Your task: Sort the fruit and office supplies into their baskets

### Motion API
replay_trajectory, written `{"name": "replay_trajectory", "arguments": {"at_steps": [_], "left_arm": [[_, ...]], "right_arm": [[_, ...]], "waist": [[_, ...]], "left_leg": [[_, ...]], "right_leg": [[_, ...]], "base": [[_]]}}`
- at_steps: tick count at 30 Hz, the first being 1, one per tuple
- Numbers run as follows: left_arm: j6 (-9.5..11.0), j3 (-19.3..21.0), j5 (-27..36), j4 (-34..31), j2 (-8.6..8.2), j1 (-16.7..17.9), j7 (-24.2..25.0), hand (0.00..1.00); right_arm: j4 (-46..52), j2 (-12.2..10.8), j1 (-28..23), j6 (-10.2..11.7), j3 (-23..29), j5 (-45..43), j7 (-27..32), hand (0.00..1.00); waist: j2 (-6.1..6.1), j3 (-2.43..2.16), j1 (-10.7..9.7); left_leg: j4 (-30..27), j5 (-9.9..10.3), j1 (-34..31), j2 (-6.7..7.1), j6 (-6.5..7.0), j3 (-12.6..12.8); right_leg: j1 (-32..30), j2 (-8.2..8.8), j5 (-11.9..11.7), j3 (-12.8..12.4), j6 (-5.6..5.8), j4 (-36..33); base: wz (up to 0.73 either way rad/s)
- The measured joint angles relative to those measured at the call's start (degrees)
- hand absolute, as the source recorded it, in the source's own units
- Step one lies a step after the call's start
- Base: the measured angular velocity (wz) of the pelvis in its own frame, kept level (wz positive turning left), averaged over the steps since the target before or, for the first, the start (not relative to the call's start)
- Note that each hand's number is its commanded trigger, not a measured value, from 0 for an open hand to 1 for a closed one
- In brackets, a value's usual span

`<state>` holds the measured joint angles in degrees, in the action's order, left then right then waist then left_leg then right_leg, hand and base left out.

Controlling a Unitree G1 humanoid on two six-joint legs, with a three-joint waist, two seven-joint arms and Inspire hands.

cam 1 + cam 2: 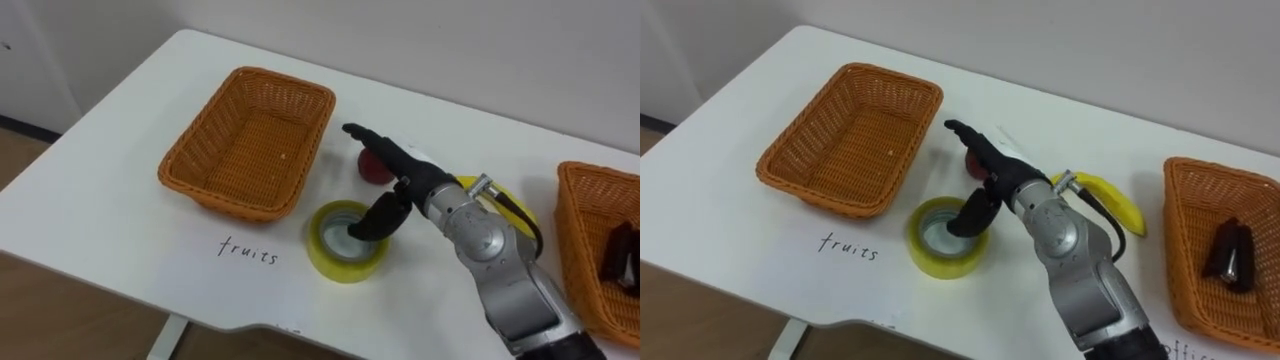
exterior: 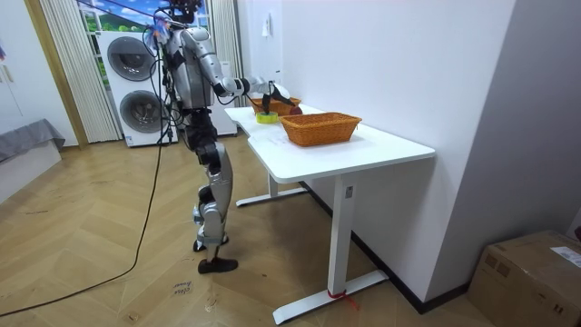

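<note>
My right robot hand point(image 1: 403, 176) hung over the tape roll point(image 1: 340, 268), fingers straight and apart, thumb dipped into the roll's hole, clamped on nothing. The apple point(image 1: 375, 170) sat just behind the roll, and the banana point(image 1: 1110, 197) behind it to the right. To lift the roll cleanly, I judged I should curl my fingers over its far wall against the thumb, then carry it to the basket point(image 1: 1177, 230) well right of the roll

So my spot is a white table point(image 2: 368, 150) pushed up against a plain white wall point(image 2: 408, 54), wood herringbone floor point(image 2: 73, 227) underfoot, two stacked washing machines point(image 2: 136, 86) and pale curtains point(image 2: 59, 64) at the far end, plus a cardboard box point(image 2: 531, 272) by the wall.
</note>
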<state>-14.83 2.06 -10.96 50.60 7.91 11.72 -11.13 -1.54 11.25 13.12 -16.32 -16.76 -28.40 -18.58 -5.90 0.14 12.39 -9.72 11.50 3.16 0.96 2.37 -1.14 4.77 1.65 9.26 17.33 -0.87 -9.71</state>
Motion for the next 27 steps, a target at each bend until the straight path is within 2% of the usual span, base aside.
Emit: {"name": "replay_trajectory", "arguments": {"at_steps": [15,18,23,27], "left_arm": [[0.0,0.1,0.0,0.0,0.01,-0.8,0.0,0.00],[0.0,0.1,0.0,0.0,0.06,-1.2,0.1,0.00],[0.0,0.0,0.0,0.0,0.68,-2.2,0.4,0.00],[0.0,0.0,0.0,0.1,1.11,-2.2,0.4,0.00]], "right_arm": [[2.4,0.0,0.0,-2.0,0.0,-2.8,-4.7,0.00],[2.6,0.0,0.3,-2.2,-0.1,-3.7,-6.1,0.00],[3.1,0.0,0.7,-2.5,-1.2,-6.0,-7.5,0.00],[2.9,-0.1,2.0,-2.6,-3.1,-6.3,-11.1,0.00]], "waist": [[-0.34,-0.03,0.5],[-0.46,0.01,1.1],[-0.52,0.03,2.1],[-0.58,0.05,2.3]], "left_leg": [[0.0,-0.1,0.1,-0.05,0.00,0.6],[0.1,-0.1,0.3,-0.13,0.00,0.8],[0.2,-0.1,0.3,-0.13,-0.04,0.8],[0.1,-0.1,0.3,-0.13,-0.07,0.7]], "right_leg": [[0.0,0.02,0.0,0.0,0.00,0.0],[0.0,-0.01,0.0,-0.2,0.00,0.0],[-0.1,-0.02,0.0,-0.1,0.00,0.0],[-0.1,0.00,0.0,0.1,-0.01,0.0]], "base": [[0.00],[-0.08],[-0.01],[0.00]]}}
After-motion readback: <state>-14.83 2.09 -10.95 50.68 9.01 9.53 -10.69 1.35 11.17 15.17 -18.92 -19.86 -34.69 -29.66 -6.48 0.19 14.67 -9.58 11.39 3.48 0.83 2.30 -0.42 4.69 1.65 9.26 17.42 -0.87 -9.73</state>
